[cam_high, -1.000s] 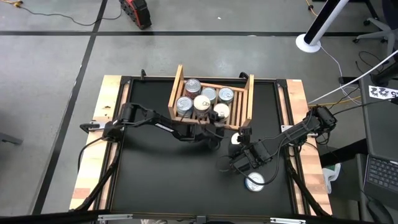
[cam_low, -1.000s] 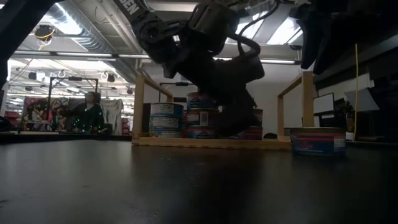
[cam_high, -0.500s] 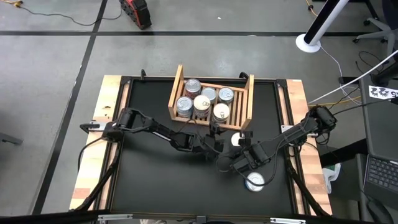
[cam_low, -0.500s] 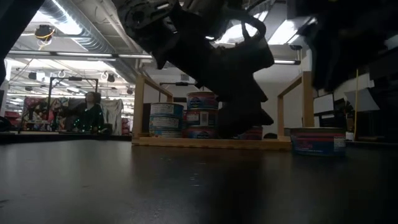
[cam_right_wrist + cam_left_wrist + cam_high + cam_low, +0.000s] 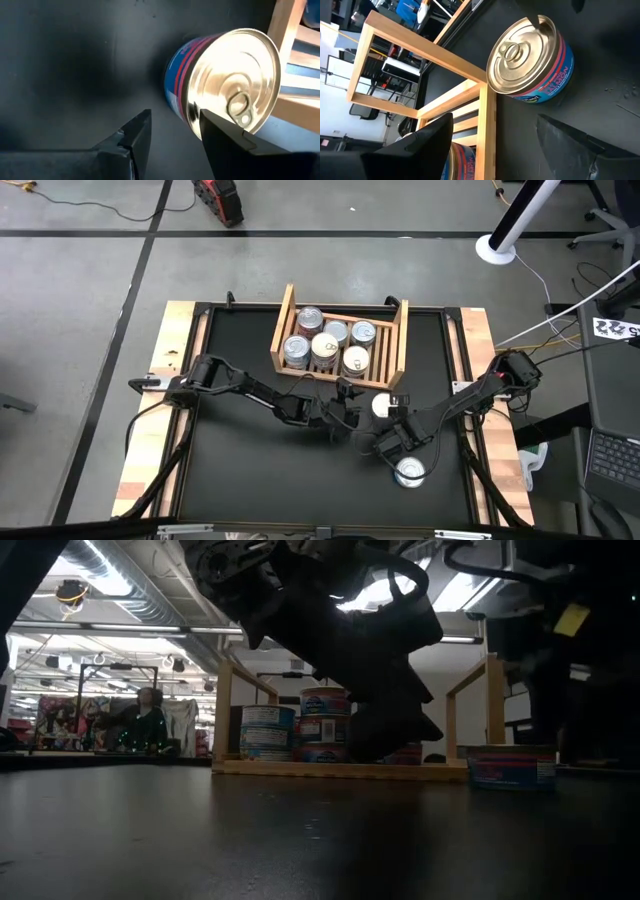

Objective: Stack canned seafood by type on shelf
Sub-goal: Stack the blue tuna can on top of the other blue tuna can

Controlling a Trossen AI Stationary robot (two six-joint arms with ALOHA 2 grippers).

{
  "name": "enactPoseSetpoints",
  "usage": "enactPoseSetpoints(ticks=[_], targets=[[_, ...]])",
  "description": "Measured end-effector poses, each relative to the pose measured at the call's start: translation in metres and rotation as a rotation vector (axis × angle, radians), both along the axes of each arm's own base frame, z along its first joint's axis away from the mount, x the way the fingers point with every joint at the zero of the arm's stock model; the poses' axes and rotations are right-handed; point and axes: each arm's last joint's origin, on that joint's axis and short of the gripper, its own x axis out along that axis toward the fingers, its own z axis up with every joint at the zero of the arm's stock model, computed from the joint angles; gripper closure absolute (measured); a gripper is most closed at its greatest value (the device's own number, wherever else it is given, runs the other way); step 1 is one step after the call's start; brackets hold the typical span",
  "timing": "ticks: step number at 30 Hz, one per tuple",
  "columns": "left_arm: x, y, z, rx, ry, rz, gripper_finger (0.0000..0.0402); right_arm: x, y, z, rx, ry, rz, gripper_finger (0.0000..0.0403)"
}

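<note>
Beside the shelf [image 5: 400, 340], both arms' open, empty fingers [image 5: 560, 145] partly hide one tin [image 5: 381, 405].

This is a robotics lab or workshop set in a big industrial hall. The floor [image 5: 80, 290] is bare grey concrete crossed by dark tape lines, with loose cables [image 5: 90, 210] trailing over it and a red-and-black tool [image 5: 218, 198] lying at the far side. A black-topped table [image 5: 240, 470] on a wooden frame carries the rig. On the right stand a white lamp base [image 5: 495, 248] and a laptop [image 5: 612, 460]. Overhead run exposed ducts and strip lights [image 5: 110, 585]; a person [image 5: 143, 722] sits far off.
</note>
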Motion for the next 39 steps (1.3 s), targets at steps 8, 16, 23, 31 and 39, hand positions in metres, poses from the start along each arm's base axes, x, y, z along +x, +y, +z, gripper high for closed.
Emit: enactPoseSetpoints(ticks=[8, 16, 23, 31, 39], targets=[[0.000, 0.000, 0.000, 0.000, 0.000, 0.000, 0.0121, -0.003, -0.003, -0.010, -0.024, -0.029, 0.003, 0.0237], [0.000, 0.000, 0.000, -0.010, -0.006, 0.005, 0.0121, -0.005, -0.005, -0.015, -0.068, -0.046, 0.004, 0.0237], [0.000, 0.000, 0.000, -0.012, -0.008, 0.005, 0.0121, -0.005, -0.006, -0.015, -0.082, -0.038, 0.049, 0.0271], [0.000, -0.002, 0.000, -0.057, -0.027, 0.003, 0.0121, -0.002, -0.006, -0.014, -0.133, -0.084, 0.052, 0.0387], [0.000, -0.002, 0.000, -0.058, -0.027, 0.002, 0.0121, -0.002, -0.007, -0.014, -0.144, -0.093, 0.051, 0.0393]])
